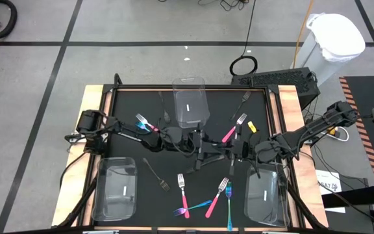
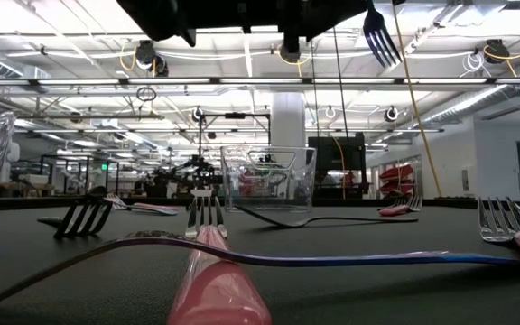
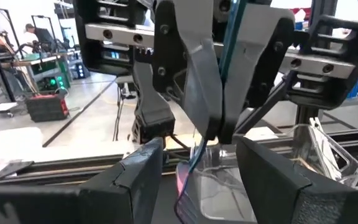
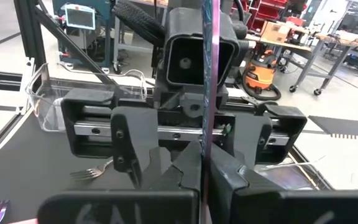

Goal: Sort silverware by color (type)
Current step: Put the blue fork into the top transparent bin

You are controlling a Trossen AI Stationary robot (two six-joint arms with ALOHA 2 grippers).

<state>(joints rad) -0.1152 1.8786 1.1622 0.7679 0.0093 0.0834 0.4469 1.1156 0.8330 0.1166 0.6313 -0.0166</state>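
Both arms meet over the middle of the table. My right gripper [image 4: 202,155] is shut on a thin fork [image 4: 206,74] with a pink-to-teal handle. My left gripper [image 3: 199,143] faces it, open, with one finger on either side of the fork and not touching it. In the high view the two grippers [image 1: 213,148] crowd together and hide the fork. The low view shows a fork head [image 2: 383,38] high above the table. Other forks lie flat on the black mat: pink [image 1: 229,134], teal [image 1: 228,195], dark [image 1: 154,173]. My right gripper pinches the fork's thin handle [image 3: 227,56] between its two fingers [image 3: 204,93]. The fingers come level and lie across the handle. The fork stands about upright, lifted clear of the table, with handle showing above and below the fingers.
Three clear bins stand on the mat: far middle [image 1: 190,107], near left [image 1: 115,190], near right [image 1: 265,195]. More forks lie near the left arm [image 1: 141,122], at the far right [image 1: 242,101] and near the front edge [image 1: 182,192]. A small yellow piece [image 1: 252,127] lies right of centre.
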